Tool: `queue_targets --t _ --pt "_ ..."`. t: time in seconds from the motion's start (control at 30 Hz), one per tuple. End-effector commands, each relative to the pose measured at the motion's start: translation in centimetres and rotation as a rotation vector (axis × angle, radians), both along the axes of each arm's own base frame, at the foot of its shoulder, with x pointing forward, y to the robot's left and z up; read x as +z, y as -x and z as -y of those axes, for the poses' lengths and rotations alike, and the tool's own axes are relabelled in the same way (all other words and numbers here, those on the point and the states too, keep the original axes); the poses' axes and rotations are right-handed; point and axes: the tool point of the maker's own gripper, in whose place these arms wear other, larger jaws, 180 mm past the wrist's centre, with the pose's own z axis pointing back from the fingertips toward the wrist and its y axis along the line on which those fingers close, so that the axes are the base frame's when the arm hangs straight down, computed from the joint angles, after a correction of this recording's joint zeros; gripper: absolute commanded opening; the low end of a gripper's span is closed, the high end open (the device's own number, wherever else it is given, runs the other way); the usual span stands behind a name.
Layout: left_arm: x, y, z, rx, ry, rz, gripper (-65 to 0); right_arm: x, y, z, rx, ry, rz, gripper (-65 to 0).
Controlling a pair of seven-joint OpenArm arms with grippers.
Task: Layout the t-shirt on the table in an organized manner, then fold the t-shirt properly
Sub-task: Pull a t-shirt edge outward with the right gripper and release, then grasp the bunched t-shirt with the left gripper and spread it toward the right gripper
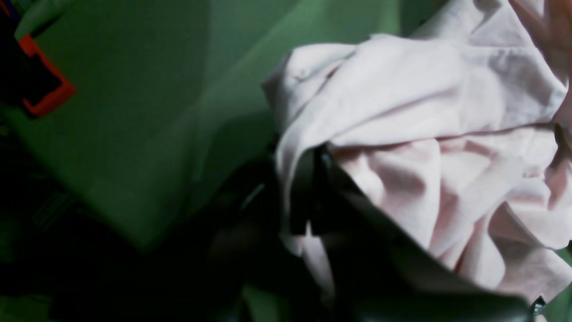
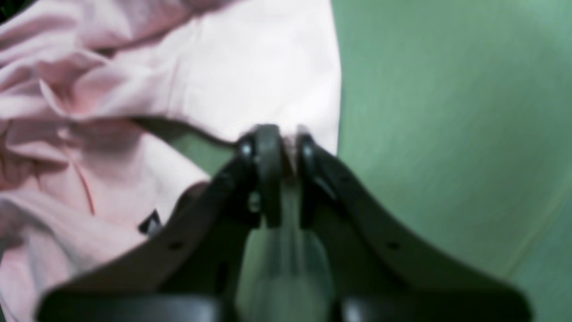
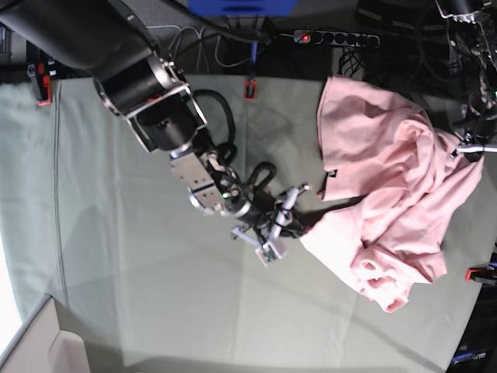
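- On the worktop (image 3: 140,256), toward the side nearest the left arm: the t-shirt (image 3: 396,202), pale pink, bunched in a crumpled heap and not yet spread flat; plain side up, only a small dark mark near one edge, no lettering legible.
- Right claw (image 2: 283,143): closing at a thin edge of the t-shirt, the two dark jaws nearly shut with no fabric held yet in the right wrist view; in the base view it sits at the heap's edge nearest the middle of the worktop.
- Left claw (image 1: 313,192): clenched on a fold of the t-shirt, pink cloth draped over and round the dark jaws in the left wrist view; in the base view this end of the heap rises toward the arm at the worktop's side edge.
- Key relation: the heap lies between the two claws, its long run reaching from the right claw across to the left claw. From the right claw the bulk of the cloth lies on the side away from bare worktop.
- Judgement: open worktop lies on the right arm's side, so a spreading pull would likely go that way, against the left claw's hold.
- Risk, as a judgement: any bite the right claw takes here would be shallow and near the hem, and could slip under tension.
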Motion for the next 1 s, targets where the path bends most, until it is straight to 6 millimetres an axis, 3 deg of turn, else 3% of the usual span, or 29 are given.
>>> queue_targets --t 0.0,0.2,0.4,0.57,0.7,0.83,0.97 --pt "1.6 -0.8 -0.8 -0.006 -0.038 0.041 -64.8 2.2 -1.5 -0.7 -0.007 -0.046 0.049 -64.7" --pt "1.8 -0.8 -0.7 -0.008 -0.041 0.044 -64.6 2.5 -1.7 -0.7 -0.013 -0.052 0.054 -65.0" --pt "3.5 -1.8 -0.3 -0.027 -0.058 0.088 -64.6 2.9 -3.8 2.4 -0.172 -0.13 0.022 -65.0" --pt "5.2 -2.9 1.5 -0.045 -0.052 0.155 -64.5 1.7 -4.9 8.8 -0.313 -0.125 0.011 -65.0" --pt "4.8 -4.1 4.0 -0.108 -0.029 0.155 -64.0 1.4 -4.1 12.1 -0.368 -0.113 0.043 -65.0" --pt "3.5 -4.2 5.9 -0.159 0.041 0.072 -51.8 2.0 -2.8 12.7 -0.367 -0.112 0.086 -65.0" --pt "3.0 -2.9 4.9 -0.136 0.097 -0.008 -30.0 2.4 -1.6 12.8 -0.356 -0.097 0.095 -61.9"
